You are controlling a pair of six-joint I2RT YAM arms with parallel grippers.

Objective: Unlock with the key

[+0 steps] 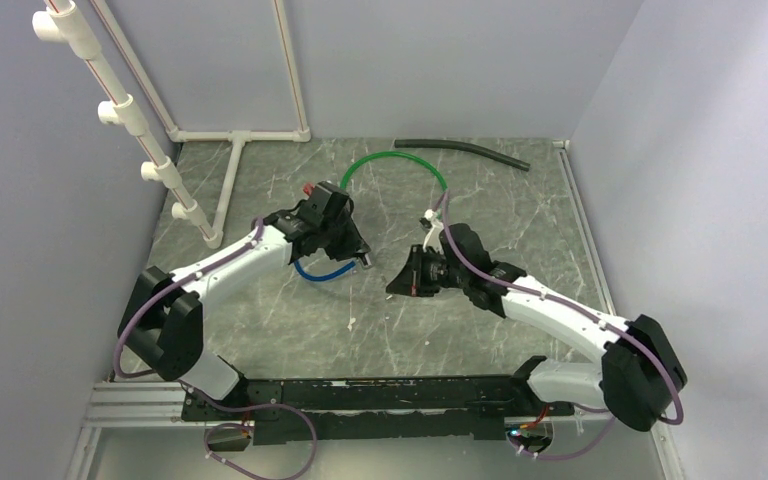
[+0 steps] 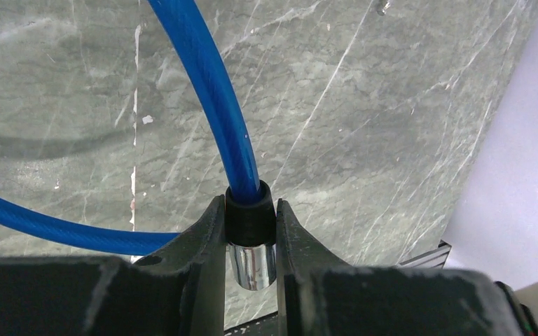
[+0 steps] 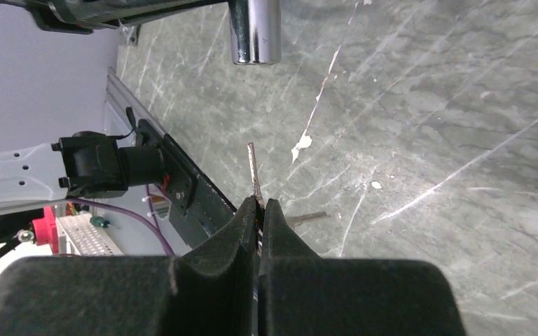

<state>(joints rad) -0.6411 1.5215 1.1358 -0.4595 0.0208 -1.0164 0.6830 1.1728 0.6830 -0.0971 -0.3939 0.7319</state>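
Note:
The lock is a blue cable [image 2: 210, 84] ending in a black collar [image 2: 250, 213] and a chrome cylinder [image 2: 251, 264]. My left gripper [image 2: 250, 210] is shut on that collar, and the cylinder's end points back between the fingers. In the top view the left gripper [image 1: 355, 250] holds it above the table with the blue cable [image 1: 320, 272] looping below. My right gripper [image 3: 259, 204] is shut on the key [image 3: 253, 171], whose thin blade sticks out from the fingertips. The chrome cylinder [image 3: 255, 31] hangs a short way ahead of the blade, apart from it. The right gripper [image 1: 397, 283] faces the left one.
A green cable loop [image 1: 400, 160] and a black hose [image 1: 465, 150] lie at the back of the marbled table [image 1: 520, 230]. A white pipe frame [image 1: 230, 180] stands at the back left. The black base rail [image 1: 360, 395] runs along the near edge.

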